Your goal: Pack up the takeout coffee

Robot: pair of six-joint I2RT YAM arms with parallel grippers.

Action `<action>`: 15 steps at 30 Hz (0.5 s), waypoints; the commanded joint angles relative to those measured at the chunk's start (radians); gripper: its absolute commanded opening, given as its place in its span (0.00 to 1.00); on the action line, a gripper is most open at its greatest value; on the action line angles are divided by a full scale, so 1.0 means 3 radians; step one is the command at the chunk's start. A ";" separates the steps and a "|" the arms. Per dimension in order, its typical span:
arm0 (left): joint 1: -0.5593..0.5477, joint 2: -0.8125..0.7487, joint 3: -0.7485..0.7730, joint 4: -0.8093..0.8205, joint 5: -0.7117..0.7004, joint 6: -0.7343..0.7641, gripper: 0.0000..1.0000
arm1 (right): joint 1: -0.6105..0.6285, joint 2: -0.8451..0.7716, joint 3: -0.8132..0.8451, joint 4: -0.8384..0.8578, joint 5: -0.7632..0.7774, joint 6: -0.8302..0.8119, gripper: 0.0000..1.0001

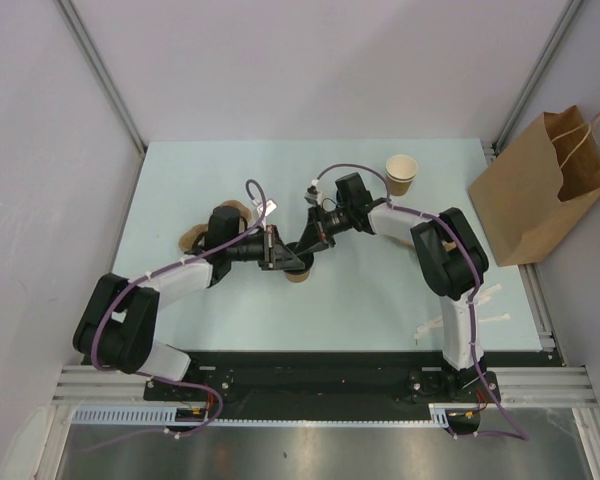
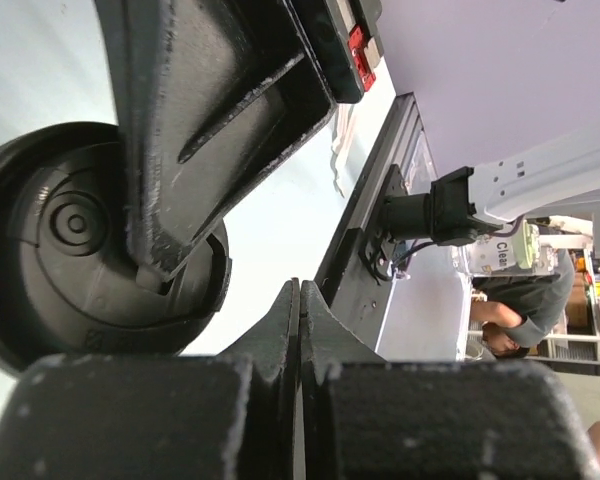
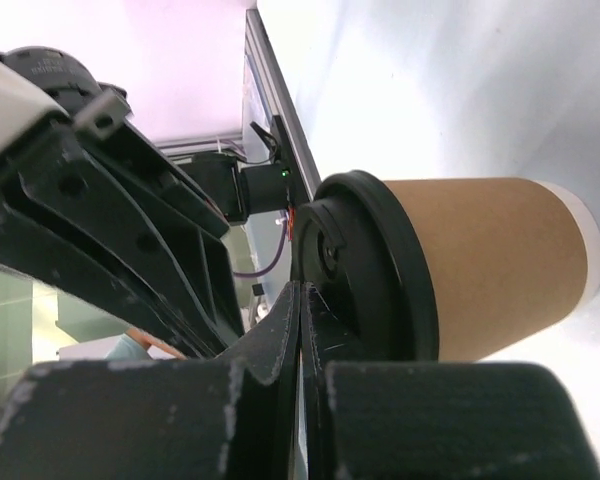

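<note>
Table (image 1: 190,190) ctr: tan cup (image 3: 490,265) (w/ lid (image 3: 370,270))

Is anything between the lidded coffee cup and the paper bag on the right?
The right arm: its elbow and forearm cross the table between the lidded cup and the paper bag. The open cup stands farther back, off that line. A loose tan thing also lies between, partly hidden under the forearm.

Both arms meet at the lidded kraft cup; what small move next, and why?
Probably back the right gripper off the round black plastic lid and open it. The lid looks seated on the tan kraft paper cup, and the left gripper is shut too, both holding nothing, so the cup cannot yet go to the brown paper bag.
</note>
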 commanded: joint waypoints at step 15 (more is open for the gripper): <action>0.0117 0.0817 -0.0084 -0.0036 -0.0429 0.0006 0.00 | -0.0039 0.0462 0.0066 -0.0281 0.0316 -0.0270 0.00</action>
